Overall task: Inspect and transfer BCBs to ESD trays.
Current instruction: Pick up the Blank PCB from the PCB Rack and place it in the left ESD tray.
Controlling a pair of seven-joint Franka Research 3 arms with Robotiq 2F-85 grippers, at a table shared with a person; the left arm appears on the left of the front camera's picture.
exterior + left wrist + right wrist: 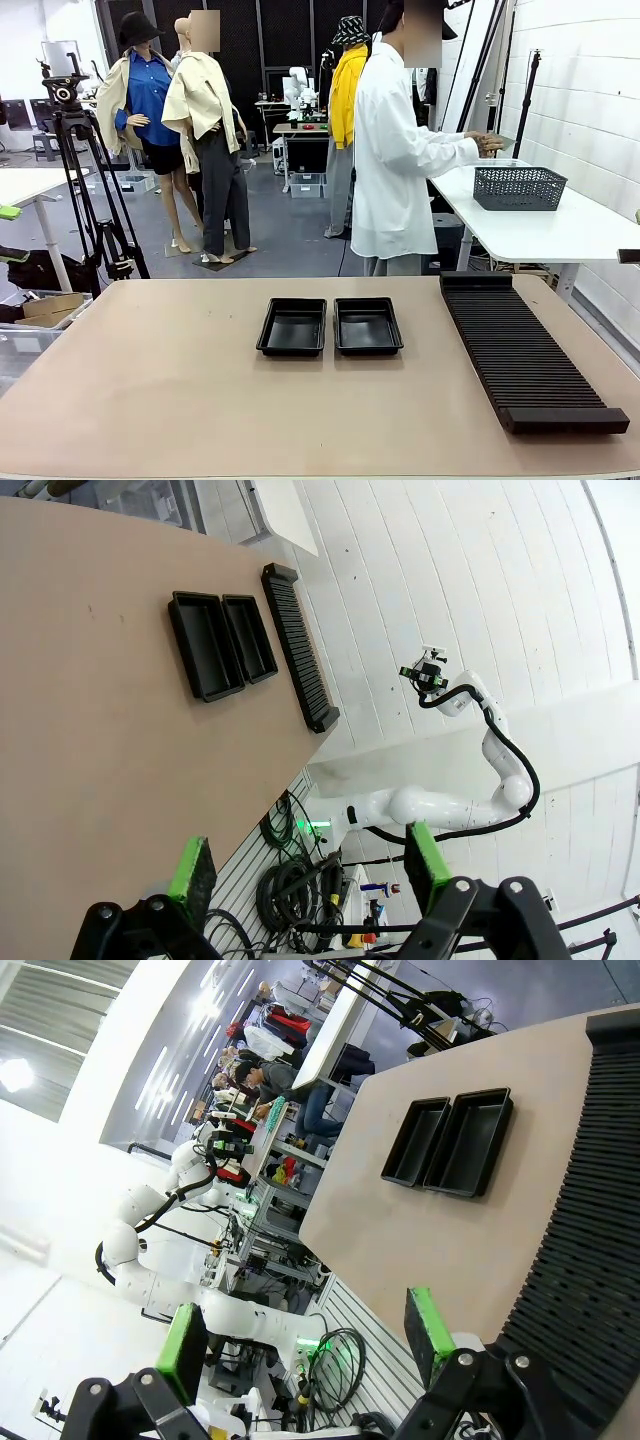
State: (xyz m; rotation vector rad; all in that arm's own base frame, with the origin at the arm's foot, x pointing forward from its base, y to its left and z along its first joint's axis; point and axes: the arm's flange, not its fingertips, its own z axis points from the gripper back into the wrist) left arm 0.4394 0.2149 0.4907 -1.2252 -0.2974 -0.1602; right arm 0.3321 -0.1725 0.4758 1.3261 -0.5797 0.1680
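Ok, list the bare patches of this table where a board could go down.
Widest: the table left of the left tray. Also the strip between the right tray and the ribbed rack, and the near edge before both trays. Tight: between the trays.

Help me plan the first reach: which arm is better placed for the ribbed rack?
Right, likely: the rack lies just past the right fingers, while the left fingers hang further off, with both trays between.
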